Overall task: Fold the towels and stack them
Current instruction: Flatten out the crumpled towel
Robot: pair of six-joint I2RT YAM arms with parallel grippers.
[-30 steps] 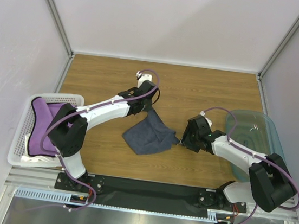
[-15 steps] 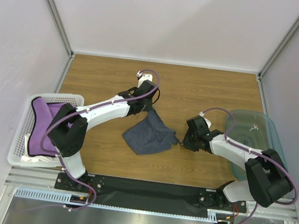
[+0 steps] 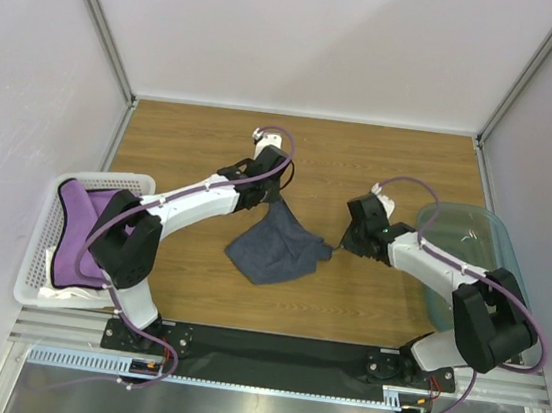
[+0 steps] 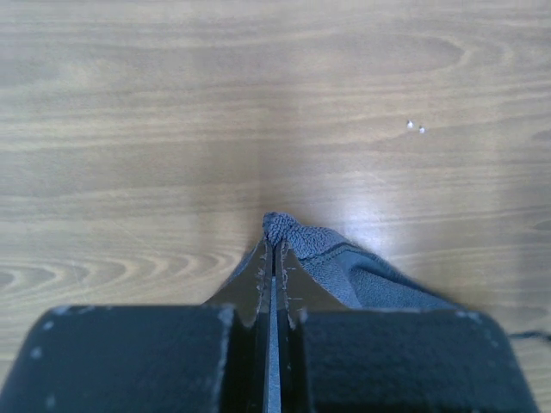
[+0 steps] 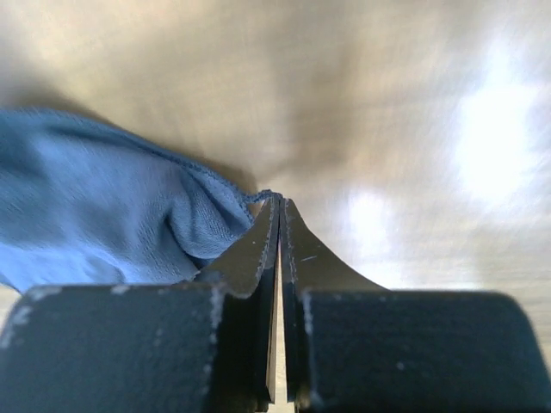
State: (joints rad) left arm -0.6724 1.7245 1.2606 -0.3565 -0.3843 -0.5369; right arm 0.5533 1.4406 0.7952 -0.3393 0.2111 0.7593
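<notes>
The small navy towel (image 3: 276, 249) hangs rumpled between both arms over the wooden table. My left gripper (image 3: 278, 200) is shut on its far corner, and that pinched corner (image 4: 280, 229) shows just past the tips of the gripper (image 4: 274, 248). My right gripper (image 3: 336, 244) is shut on the towel's right corner; in the right wrist view the hem runs into the tips of the gripper (image 5: 278, 205), with the rest of the navy towel (image 5: 103, 206) to the left. The purple towel (image 3: 82, 228) lies in the basket on top of the white towel (image 3: 56, 289).
A white perforated basket (image 3: 38, 238) stands at the left edge of the table. A translucent teal bin (image 3: 483, 242) stands at the right edge, close behind the right arm. Bare wood (image 3: 362, 162) lies beyond both grippers.
My right gripper has gone from open to shut on the navy towel's right corner and shifted slightly away from the base. The left gripper has kept its hold without moving.
</notes>
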